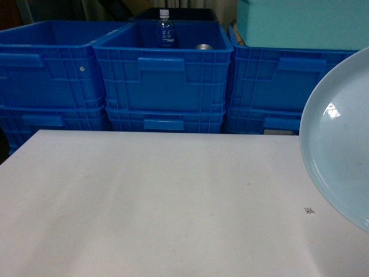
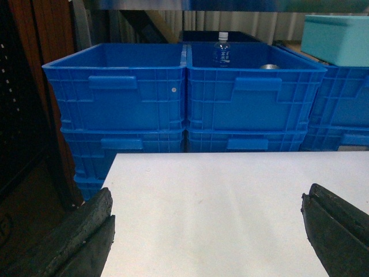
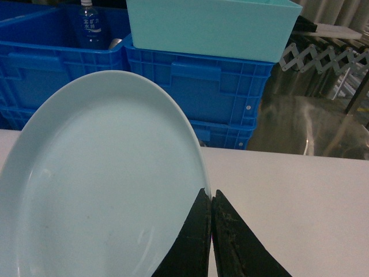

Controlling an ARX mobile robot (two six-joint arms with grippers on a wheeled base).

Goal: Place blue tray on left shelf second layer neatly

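One blue tray (image 3: 98, 190) is pinched at its rim by the closed right gripper (image 3: 212, 199). The left gripper (image 2: 207, 222) is wide open, holding nothing. One bottle (image 1: 165, 30) stands in a far crate (image 1: 163, 66).

Blue tray (image 1: 337, 156) above white table (image 1: 161, 208)

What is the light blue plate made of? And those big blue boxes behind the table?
The blue tray looks like smooth, glossy plastic: it shows soft light reflections and an even pale colour, though glazed ceramic can't be ruled out. The blue crates look like hard moulded plastic, with ribbed walls and built-in handles.
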